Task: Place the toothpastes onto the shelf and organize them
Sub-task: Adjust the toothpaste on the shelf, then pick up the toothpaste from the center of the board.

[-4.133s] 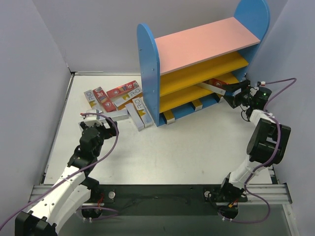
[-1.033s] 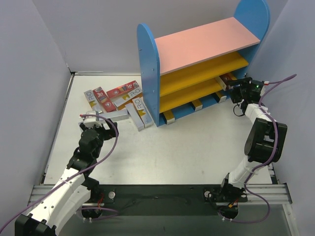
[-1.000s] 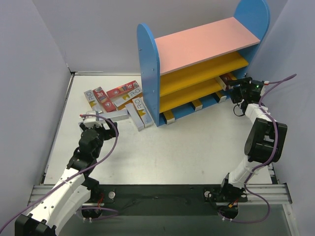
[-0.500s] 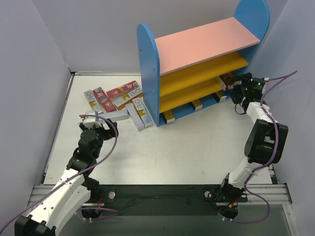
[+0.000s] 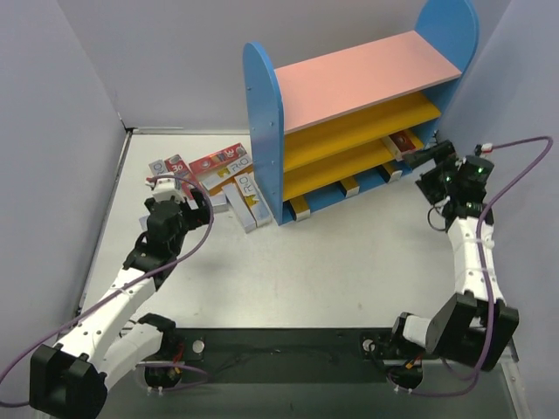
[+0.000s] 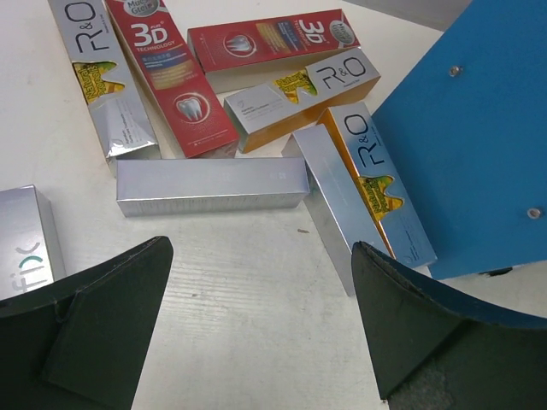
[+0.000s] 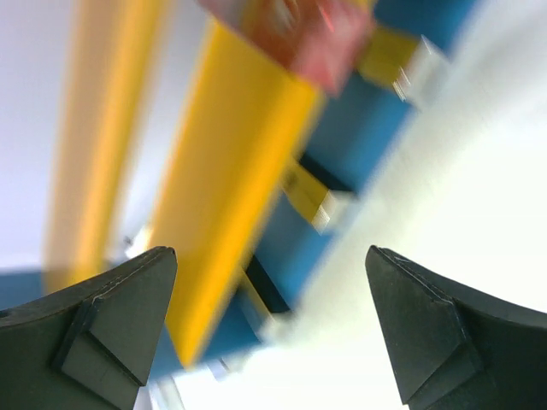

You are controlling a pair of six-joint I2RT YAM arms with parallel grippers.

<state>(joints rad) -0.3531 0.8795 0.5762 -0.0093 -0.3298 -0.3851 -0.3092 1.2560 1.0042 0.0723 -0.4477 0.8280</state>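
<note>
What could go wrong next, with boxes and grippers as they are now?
The red box seems to jut past the lower yellow board; the open right gripper nearby could knock it off. The open left gripper hangs over tightly packed boxes; closing may catch two at once.

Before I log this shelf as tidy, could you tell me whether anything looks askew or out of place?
Yes. A red toothpaste box on the lower yellow board sticks out at the right front corner of the shelf, and the other boxes lie jumbled at crossing angles on the table left of it.
</note>
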